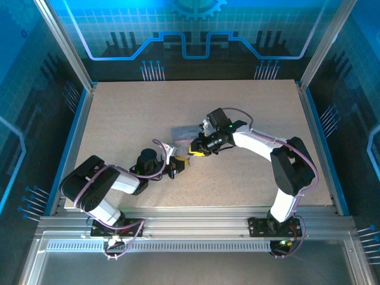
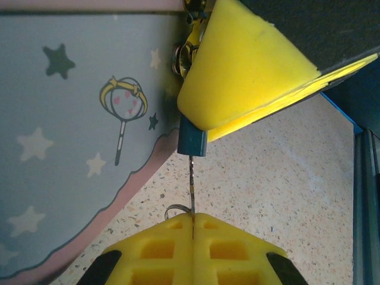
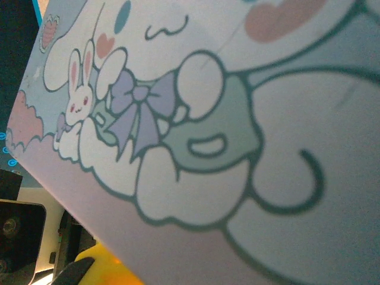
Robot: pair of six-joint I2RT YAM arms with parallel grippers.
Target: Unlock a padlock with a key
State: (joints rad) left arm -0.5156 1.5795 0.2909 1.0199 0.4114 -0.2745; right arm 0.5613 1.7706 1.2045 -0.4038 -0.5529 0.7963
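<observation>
Yellow foam pads of your left gripper are pressed together on the key. Its thin dark blade stands out toward 12 o'clock in the left wrist view and meets the underside of the padlock. The lock's dark blue body peeks from beneath your right gripper, whose yellow pad is clamped narrow on the lock and hides most of it. A small wire key ring hangs just beside your left fingertips at 10 o'clock. How deep the blade sits in the keyway cannot be told, so seat it with a gentle push along its own line before turning. Then roll the left wrist about the blade's axis without any sideways drift, because so thin a sliver looks likely to bend or slip from the foam. Hold the right grip firm, or the lock body may simply turn with the key. Beyond the lock, from 9 to 11 o'clock, lies the tin on the speckled table. No brand or legible wording shows on it. Its lid bears printed stars and a heart-topped wand, and the right wrist view shows a cartoon rabbit and a lilac bow.
</observation>
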